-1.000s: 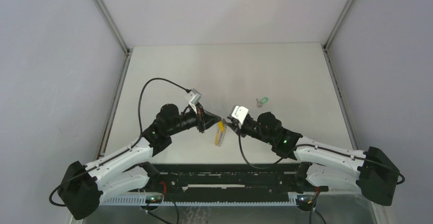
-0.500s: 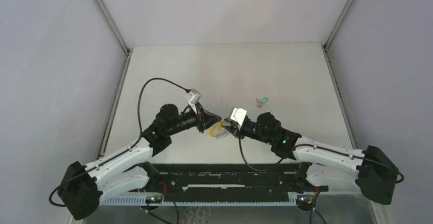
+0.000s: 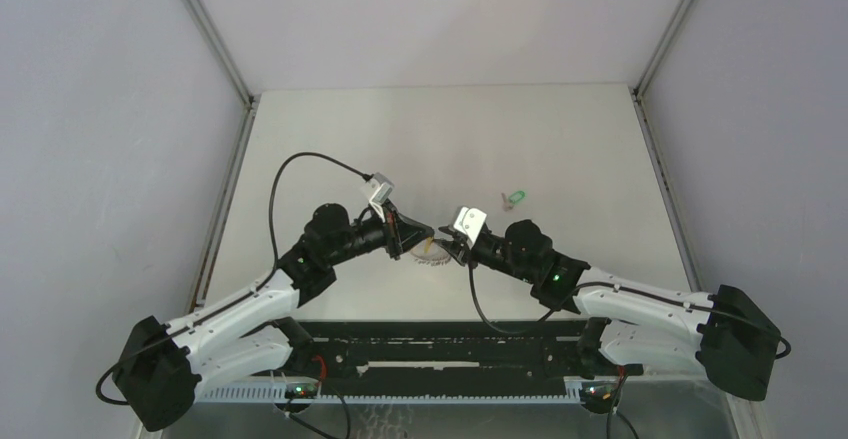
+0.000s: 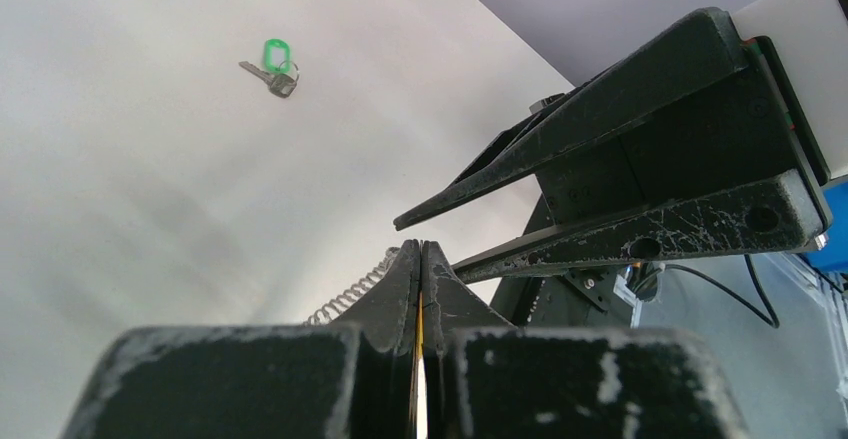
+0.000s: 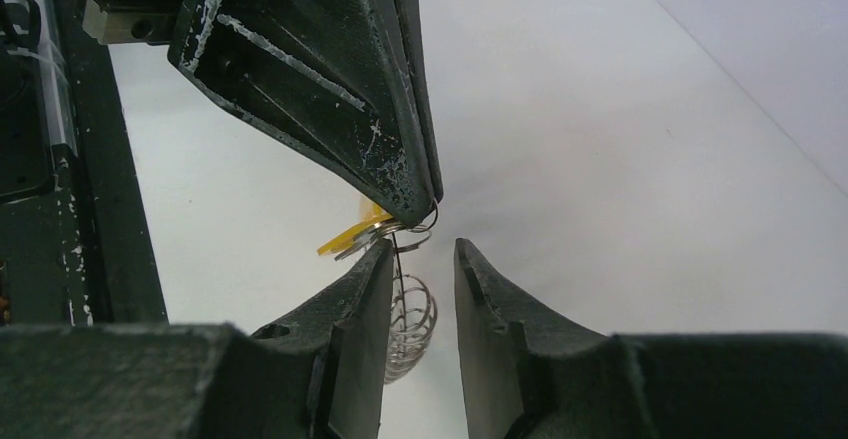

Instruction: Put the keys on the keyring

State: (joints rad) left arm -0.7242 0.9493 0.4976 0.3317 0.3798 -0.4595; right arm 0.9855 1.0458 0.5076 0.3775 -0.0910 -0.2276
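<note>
Black, scuffed fingers of the left hand (image 4: 421, 251) are pressed fully together, and a thin yellow sliver is seen pinched between them. The keyring (image 3: 432, 252) is held there by its edge, lifted off the table (image 3: 560, 139). In the right wrist view a yellow-orange piece (image 5: 350, 237) and a loop of thin wire (image 5: 428, 221) are seen at the tip of that hand, with a grey wire coil (image 5: 412, 316) hanging below. Whether the yellow-orange piece belongs to the ring or is the orange-headed key cannot be told.

The right hand (image 5: 422, 251) is set just opposite, its fingers partly apart with a clear gap. The coil is framed in that gap, but nothing is seen to be gripped.

A second ago the keyring was hung straight down from the left hand, with the coil trailing below. It is now swung up and drawn in between the two hands, and the right hand has hardly been moved. This is judged to be a re-grip, so that the ring can be steadied from both sides before a key is fed on.

Further out, the green key (image 4: 272, 67) is left lying on the table, well apart from both hands. That key, at least, is not yet threaded.
</note>
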